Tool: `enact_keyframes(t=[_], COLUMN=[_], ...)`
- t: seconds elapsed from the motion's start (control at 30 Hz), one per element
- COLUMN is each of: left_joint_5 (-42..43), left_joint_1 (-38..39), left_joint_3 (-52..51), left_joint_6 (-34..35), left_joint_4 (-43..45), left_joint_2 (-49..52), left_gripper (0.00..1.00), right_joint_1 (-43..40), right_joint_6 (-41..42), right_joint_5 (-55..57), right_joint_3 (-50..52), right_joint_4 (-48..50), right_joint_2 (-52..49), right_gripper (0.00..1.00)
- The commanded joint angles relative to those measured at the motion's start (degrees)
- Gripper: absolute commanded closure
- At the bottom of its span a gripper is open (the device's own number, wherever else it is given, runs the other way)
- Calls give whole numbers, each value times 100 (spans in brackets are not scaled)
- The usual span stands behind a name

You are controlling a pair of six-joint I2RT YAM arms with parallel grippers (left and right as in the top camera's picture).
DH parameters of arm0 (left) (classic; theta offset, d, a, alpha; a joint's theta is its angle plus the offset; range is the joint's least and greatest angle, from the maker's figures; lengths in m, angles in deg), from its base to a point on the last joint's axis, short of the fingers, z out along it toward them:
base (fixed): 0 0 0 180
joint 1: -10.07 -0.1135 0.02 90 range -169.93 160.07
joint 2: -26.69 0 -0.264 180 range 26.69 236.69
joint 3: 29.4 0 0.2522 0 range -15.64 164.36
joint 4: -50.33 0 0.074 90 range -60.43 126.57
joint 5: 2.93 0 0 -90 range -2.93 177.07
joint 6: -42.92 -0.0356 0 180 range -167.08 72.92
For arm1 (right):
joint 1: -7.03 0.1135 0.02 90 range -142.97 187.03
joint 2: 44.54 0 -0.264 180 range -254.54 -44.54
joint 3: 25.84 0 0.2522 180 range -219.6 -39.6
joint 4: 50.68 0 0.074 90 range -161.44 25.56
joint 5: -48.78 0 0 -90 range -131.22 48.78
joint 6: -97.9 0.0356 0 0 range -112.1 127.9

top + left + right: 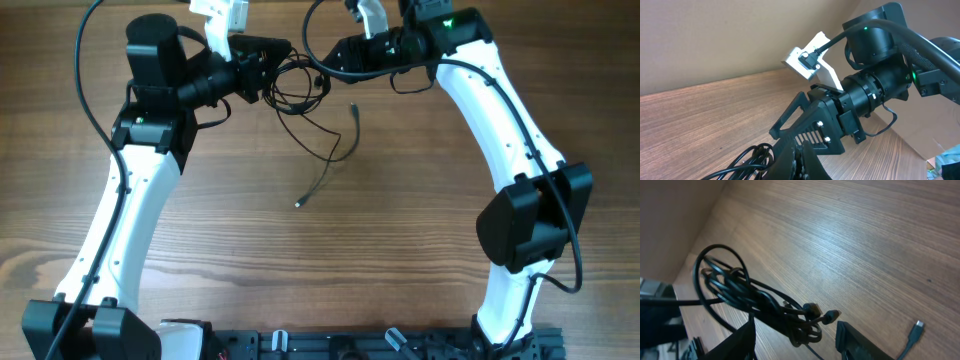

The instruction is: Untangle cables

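Cables [760, 302] | tangle raised off table [400, 220] | left gripper [268, 78] clamped on tangle | right gripper [797, 340] jaws apart, straddling it

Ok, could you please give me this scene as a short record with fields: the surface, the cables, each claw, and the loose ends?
surface: wooden table
cables: thin, black, tangled in one bundle between the two claws
left claw: shut, apparently gripping the cables on its side
right claw: open, one finger on each side of the bundle, not clamping it
loose ends: a plug end lies on the table beside the bundle; a second free end lies nearer the middle of the table
untangled: not yet
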Motion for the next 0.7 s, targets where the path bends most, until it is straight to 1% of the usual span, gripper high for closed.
enact_keyframes(t=[0.0,0.07,0.1,0.13,0.27,0.5,0.6,0.67], left_joint_5=[-11,-11,-9,-9,-9,-9,-9,-9], left_joint_1=[-26,-26,-26,-26,-26,-26,-26,-26], left_joint_3=[26,26,26,26,26,26,26,26], left_joint_6=[-9,11,13,13,13,13,11,13], left_joint_4=[26,42,66,72,116,153,181,199], left_joint_2=[-129,-129,-129,-129,-129,-129,-129,-129], left_gripper=[96,96,96,96,96,96,96,96], right_joint_1=[13,13,13,13,13,20,28,35], right_joint_6=[-424,-428,-426,-428,-601,-614,-619,-616], right_joint_5=[-284,-282,-282,-280,-282,-431,-431,-431], right_joint_3=[-17,-17,-17,-17,-17,-17,-17,-17], right_joint_4=[33,33,37,42,37,35,61,81], right_joint_2=[-70,-70,-70,-70,-96,-330,-417,-450], right_gripper=[48,50,56,58,57,54,55,57])
